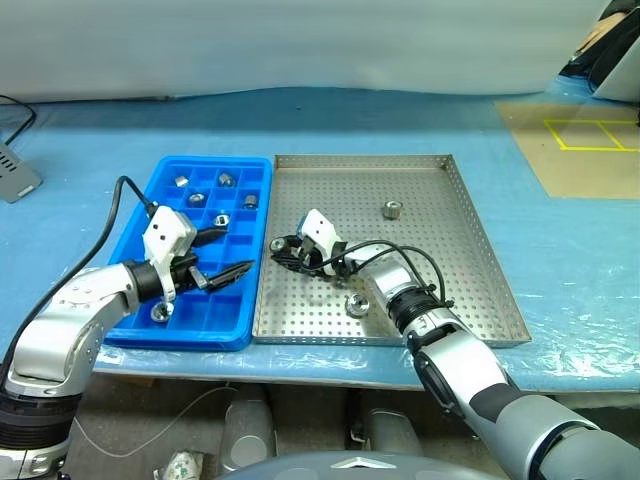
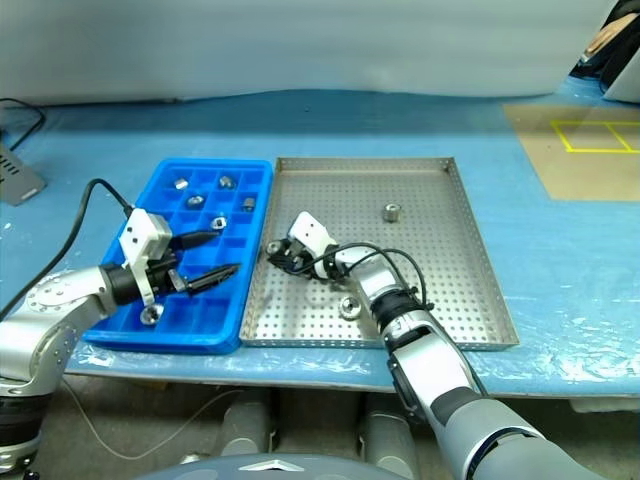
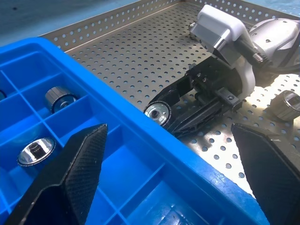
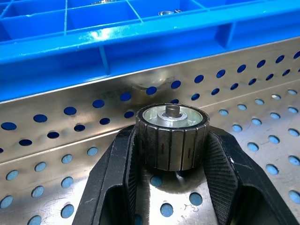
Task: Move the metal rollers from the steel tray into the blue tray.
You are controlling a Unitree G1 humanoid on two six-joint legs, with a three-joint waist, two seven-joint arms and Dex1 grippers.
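Right claw (image 4: 171,154) is clamped on one of the metal rollers (image 4: 172,136), low over the steel tray (image 1: 470,250) right by its rim next to the blue tray (image 1: 165,195) (ribbed sides, no writing readable on it). Left claw (image 1: 222,252) hangs wide open over the blue tray, holding nothing. Two more rollers (image 1: 392,209) sit loose behind the right claw.

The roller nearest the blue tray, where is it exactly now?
That roller sits between the right gripper's jaws, at the steel tray's left rim, right beside the blue tray.
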